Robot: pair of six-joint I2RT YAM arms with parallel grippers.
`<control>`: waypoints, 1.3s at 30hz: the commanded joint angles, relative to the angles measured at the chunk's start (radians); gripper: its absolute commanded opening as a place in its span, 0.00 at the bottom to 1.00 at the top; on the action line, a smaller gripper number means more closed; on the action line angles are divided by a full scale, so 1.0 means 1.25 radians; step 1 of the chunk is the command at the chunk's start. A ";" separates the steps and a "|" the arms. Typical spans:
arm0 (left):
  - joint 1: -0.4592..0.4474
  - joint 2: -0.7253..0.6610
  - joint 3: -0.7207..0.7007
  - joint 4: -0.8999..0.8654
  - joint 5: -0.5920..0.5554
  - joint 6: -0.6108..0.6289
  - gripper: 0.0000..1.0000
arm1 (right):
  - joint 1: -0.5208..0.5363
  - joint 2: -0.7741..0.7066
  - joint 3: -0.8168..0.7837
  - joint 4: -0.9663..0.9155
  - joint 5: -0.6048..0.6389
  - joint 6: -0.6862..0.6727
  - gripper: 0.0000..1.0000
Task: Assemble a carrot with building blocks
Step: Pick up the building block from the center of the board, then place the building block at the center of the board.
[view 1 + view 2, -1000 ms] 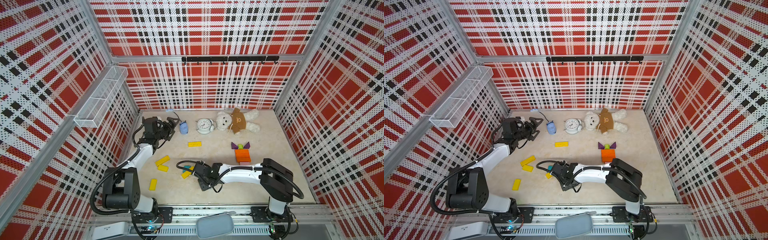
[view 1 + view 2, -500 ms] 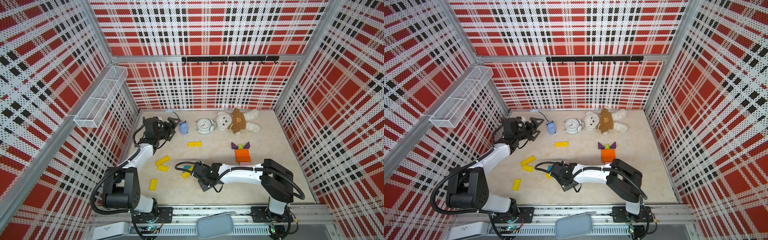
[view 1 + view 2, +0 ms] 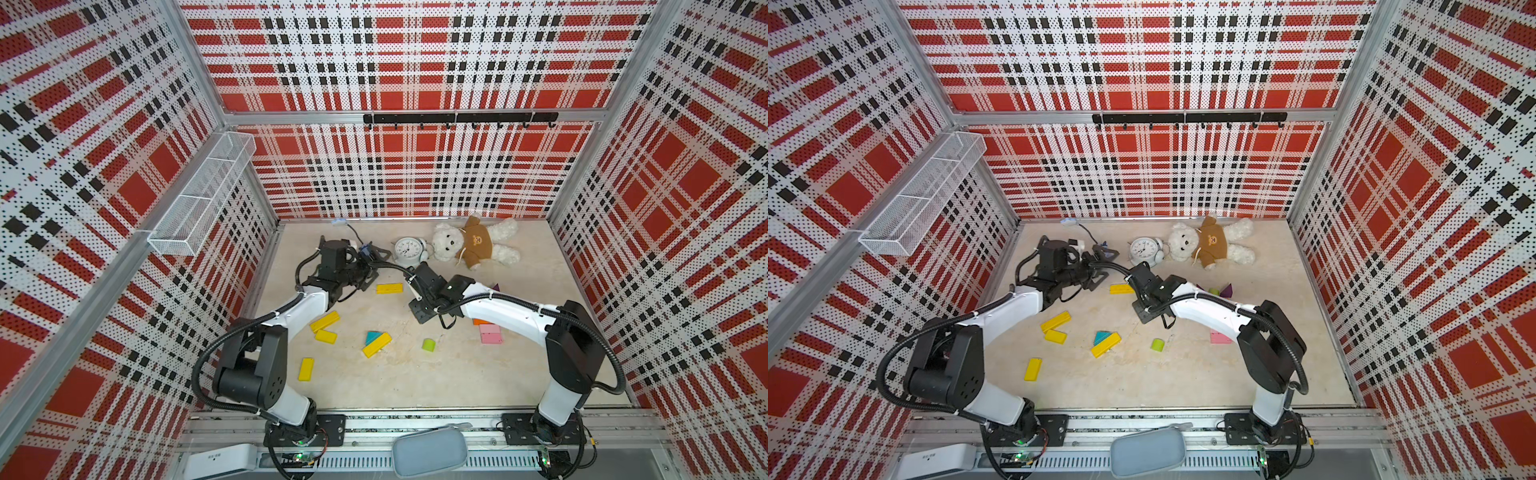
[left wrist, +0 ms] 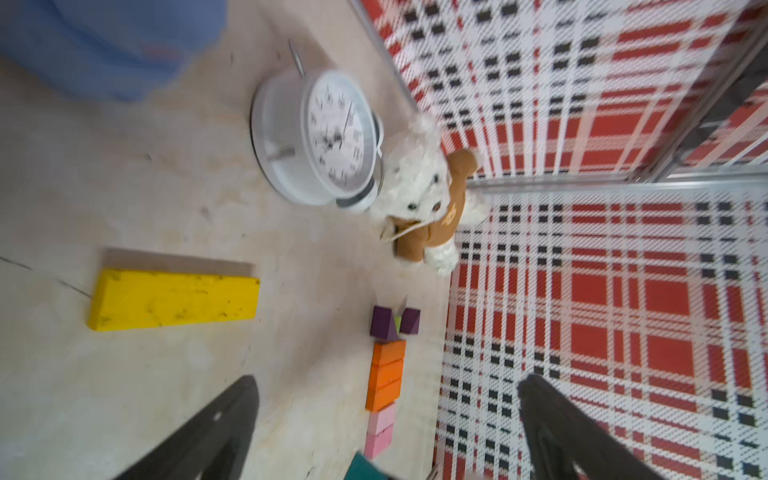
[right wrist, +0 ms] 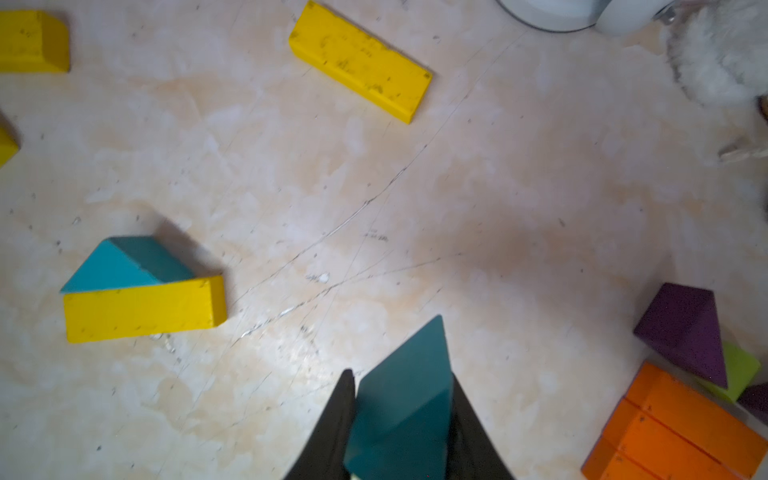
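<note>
A: At the bottom centre of the right wrist view, what did the right pincer [image 5: 401,378] have?
B: It was clamped on a teal triangle [image 5: 405,407] above the surface [image 5: 498,208], likely the carrot's tip. The orange bars [image 5: 681,428] lay lower right.
A: The arms?
B: The right reached mid-frame in both top views. The left pincer [image 4: 388,378] hung empty, jaws apart, near the clock [image 4: 320,137].

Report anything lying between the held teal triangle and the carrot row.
Nothing visible does: in the right wrist view, only bare floor separates the teal triangle in the right gripper from the orange bars.
</note>
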 commanded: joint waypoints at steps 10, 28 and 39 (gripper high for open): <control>0.067 0.014 0.002 -0.070 -0.017 -0.017 1.00 | -0.049 0.177 0.115 0.040 -0.136 -0.196 0.26; 0.113 0.011 -0.006 0.010 0.044 -0.058 0.99 | -0.088 0.286 0.209 -0.052 -0.146 -0.290 0.31; 0.124 0.016 -0.019 0.050 0.058 -0.077 0.99 | -0.094 0.331 0.246 -0.067 -0.135 -0.266 0.47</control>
